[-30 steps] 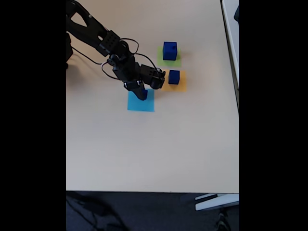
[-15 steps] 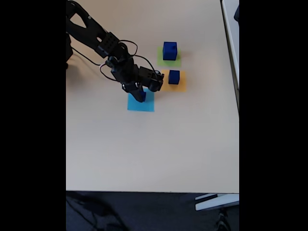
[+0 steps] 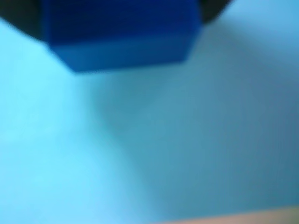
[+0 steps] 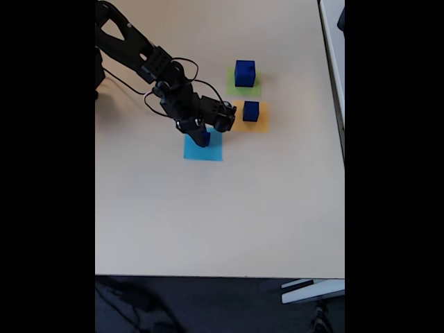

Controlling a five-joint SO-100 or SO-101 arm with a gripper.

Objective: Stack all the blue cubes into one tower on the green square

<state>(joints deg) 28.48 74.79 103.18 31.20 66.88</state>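
The claw [image 4: 201,139] is clamped around a small blue cube [image 3: 119,35] over the light blue square [image 4: 203,148]; beyond it, the largest cube [image 4: 244,73] sits on the green square [image 4: 244,87]

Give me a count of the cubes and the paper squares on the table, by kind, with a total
Blue cubes: 3, on the green square, on the orange square, at the tool.
Paper squares: 3, green, orange, light blue.
Total: 6
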